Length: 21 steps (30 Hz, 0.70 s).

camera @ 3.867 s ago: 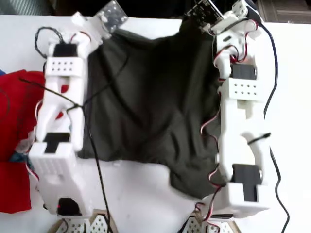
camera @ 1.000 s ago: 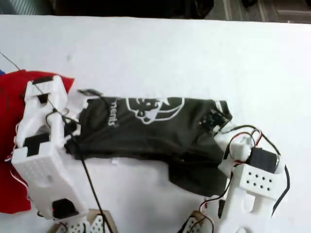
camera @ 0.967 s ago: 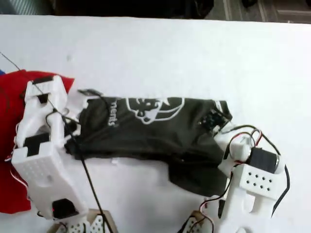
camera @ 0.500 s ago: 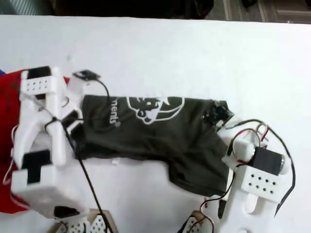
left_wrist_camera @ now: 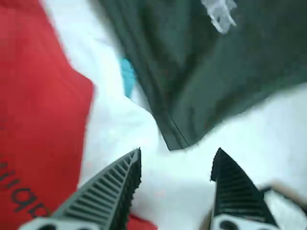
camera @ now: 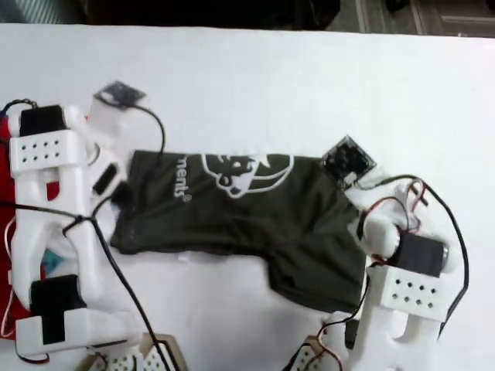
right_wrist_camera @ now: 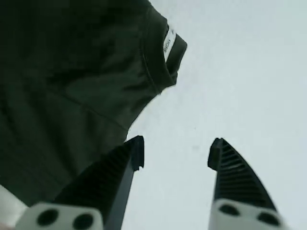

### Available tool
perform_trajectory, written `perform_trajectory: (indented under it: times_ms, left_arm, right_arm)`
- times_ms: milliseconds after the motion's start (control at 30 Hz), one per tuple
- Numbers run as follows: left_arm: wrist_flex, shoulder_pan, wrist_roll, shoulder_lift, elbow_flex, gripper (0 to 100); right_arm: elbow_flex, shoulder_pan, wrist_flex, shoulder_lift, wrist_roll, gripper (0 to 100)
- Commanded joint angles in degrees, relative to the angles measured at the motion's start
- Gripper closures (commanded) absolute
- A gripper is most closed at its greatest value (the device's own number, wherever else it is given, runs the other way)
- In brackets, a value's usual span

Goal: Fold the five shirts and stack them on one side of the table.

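dark shirt (camera: 232,216): white lettering (camera: 179,178) beside a round white graphic (camera: 246,171), reading "ments"
neck label (right_wrist_camera: 168,44): tiny print, unreadable
red shirt (left_wrist_camera: 38,96): dark letters (left_wrist_camera: 26,207), cut off at the edge

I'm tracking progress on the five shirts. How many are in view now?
3: a dark shirt in the middle of the table, a red shirt beside it at the edge, and a white one with teal on it beside the red one. More may lie hidden under the red one.

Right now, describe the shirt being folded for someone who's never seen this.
On the white table, look at the middle. The dark shirt lies there, partly folded. Its white print sets it apart from the red shirt at the left edge.
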<state>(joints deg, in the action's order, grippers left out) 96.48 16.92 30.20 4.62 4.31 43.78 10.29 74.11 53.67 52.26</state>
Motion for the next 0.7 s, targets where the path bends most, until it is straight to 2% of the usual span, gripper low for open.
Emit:
perform_trajectory:
  times_ms: [0, 100, 167, 300, 467, 567, 667]
  left_arm:
    - [-10.1, -0.7, -11.4, 2.3, -1.7, 81]
    - [-18.5, -2.6, -17.5, 2.3, -0.4, 93]
    - [-23.9, -5.2, -18.4, 2.2, 2.4, 99]
    - [-35.7, -9.3, -18.6, 2.2, 11.0, 98]
    - [-48.3, -10.5, -18.5, 2.2, 21.1, 98]
    - [-52.7, -10.2, -18.5, -0.7, 24.1, 98]
    - [-53.0, -9.1, -18.4, -7.5, 22.8, 98]
  right_arm:
    - [0.8, -5.4, -8.3, -5.5, -8.9, 87.4]
    - [0.4, -10.1, -15.8, -13.8, -15.1, 98.9]
    - [-0.9, -12.4, -19.6, -19.6, -17.8, 96.5]
    - [-6.0, -15.9, -22.8, -30.6, -20.5, 97.9]
    - [-14.2, -16.6, -22.9, -44.2, -20.7, 97.9]
    - [-17.8, -15.3, -22.9, -51.6, -20.7, 97.9]
    - [-20.4, -13.2, -22.6, -56.2, -20.5, 97.9]
